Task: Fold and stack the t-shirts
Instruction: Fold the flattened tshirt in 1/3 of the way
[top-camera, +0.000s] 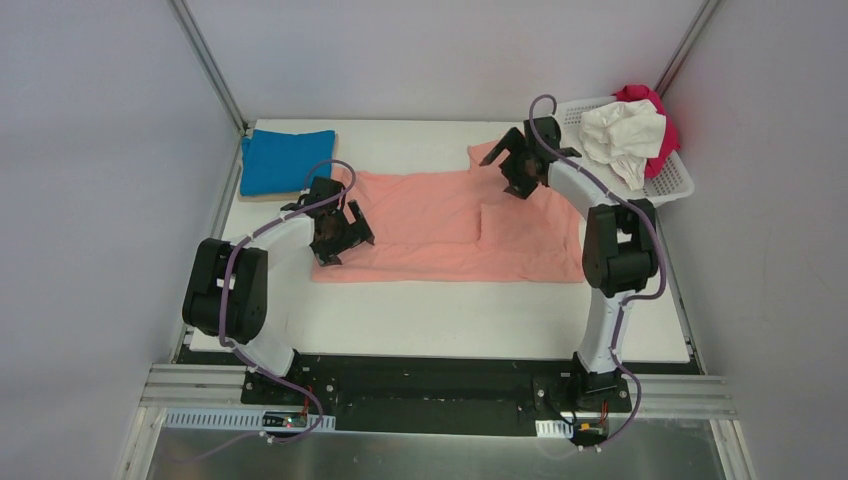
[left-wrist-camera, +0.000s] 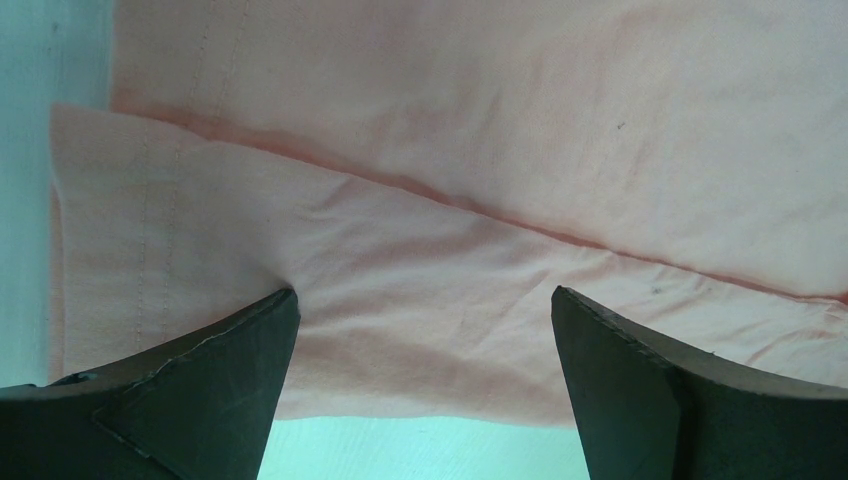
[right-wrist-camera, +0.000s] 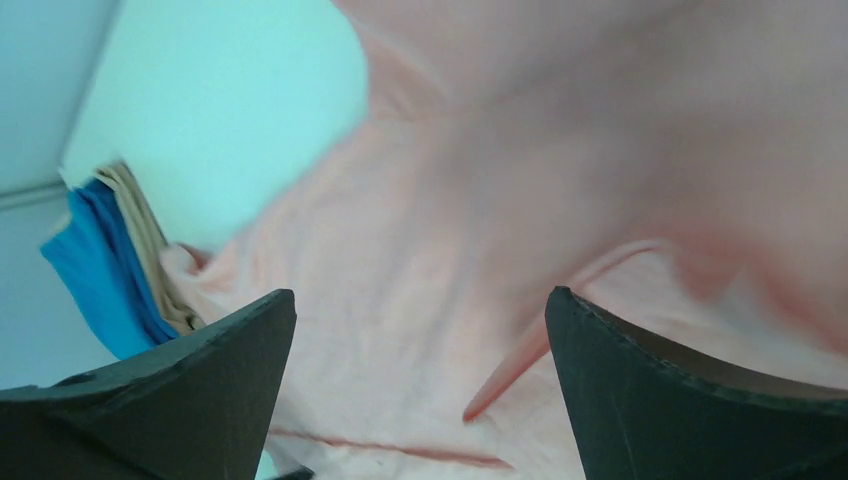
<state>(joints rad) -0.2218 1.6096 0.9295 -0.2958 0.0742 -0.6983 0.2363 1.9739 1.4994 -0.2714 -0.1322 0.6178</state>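
Observation:
A salmon-pink t-shirt (top-camera: 445, 225) lies spread across the middle of the white table, partly folded. It fills the left wrist view (left-wrist-camera: 450, 180) and the right wrist view (right-wrist-camera: 560, 200). My left gripper (top-camera: 340, 238) is open and empty at the shirt's left edge, its fingers (left-wrist-camera: 200, 390) low over the hem. My right gripper (top-camera: 515, 165) is open and empty above the shirt's far right part. A bright blue t-shirt (top-camera: 285, 160) lies folded at the far left corner and shows in the right wrist view (right-wrist-camera: 100, 260). White (top-camera: 622, 135) and magenta (top-camera: 655, 110) shirts lie in the basket.
A white lattice basket (top-camera: 675, 180) stands at the far right corner. A folded tan shirt (right-wrist-camera: 150, 250) lies under the blue shirt. Grey walls close in the table on three sides. The bare table front (top-camera: 450, 320) lies between the shirt and the arm bases.

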